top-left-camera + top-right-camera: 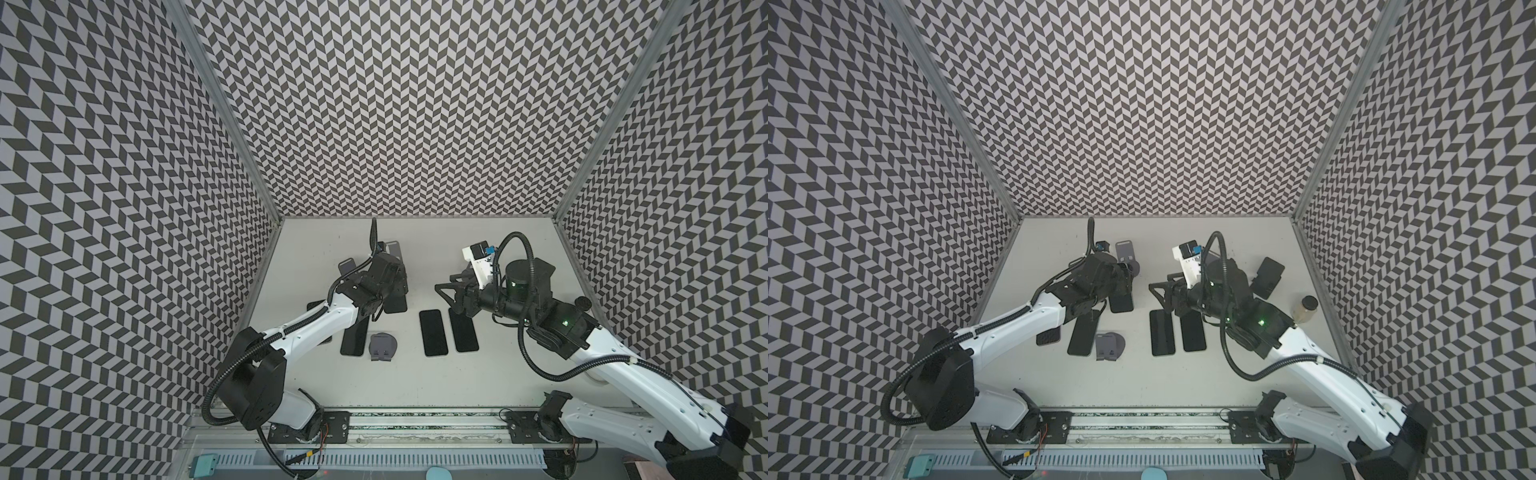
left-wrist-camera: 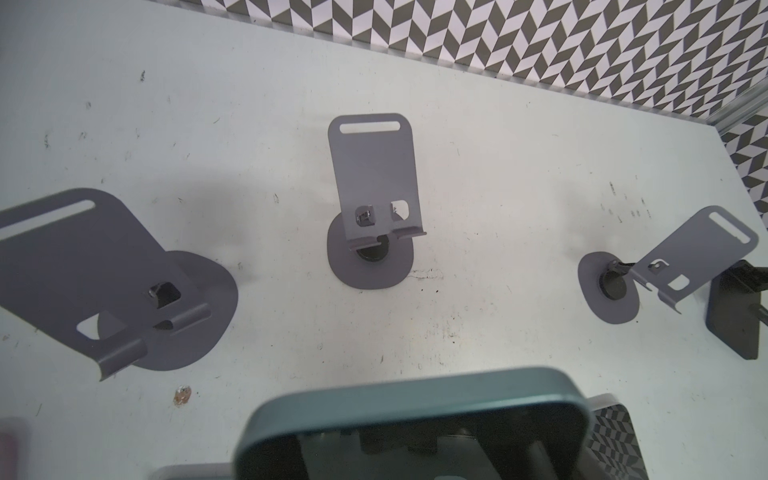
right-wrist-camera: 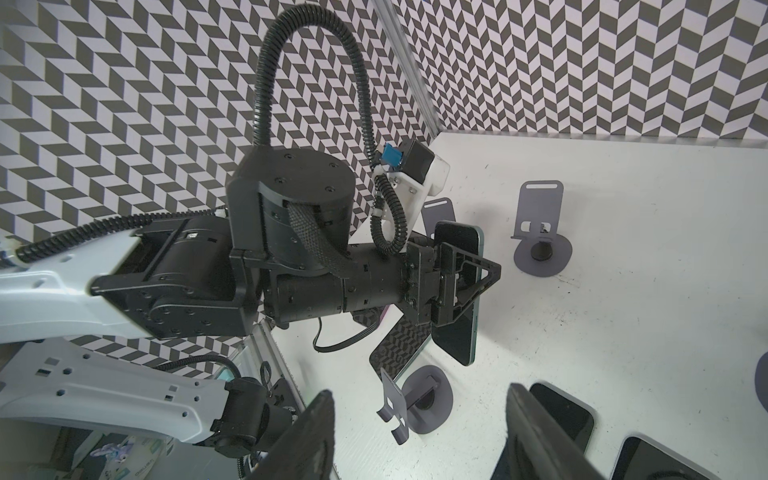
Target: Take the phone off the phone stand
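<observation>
My left gripper is shut on a teal-edged phone and holds it upright above the table, clear of every stand. The phone's top edge fills the near part of the left wrist view and hides the fingers there. Beyond it stand three grey phone stands, all bare: one in the middle, one to the side and another further off. My right gripper points toward the left arm, open, with nothing between its fingers.
Several dark phones lie flat on the white table, two side by side in the middle and others under the left arm. A grey stand sits near the front. A black block and a jar stand at the right.
</observation>
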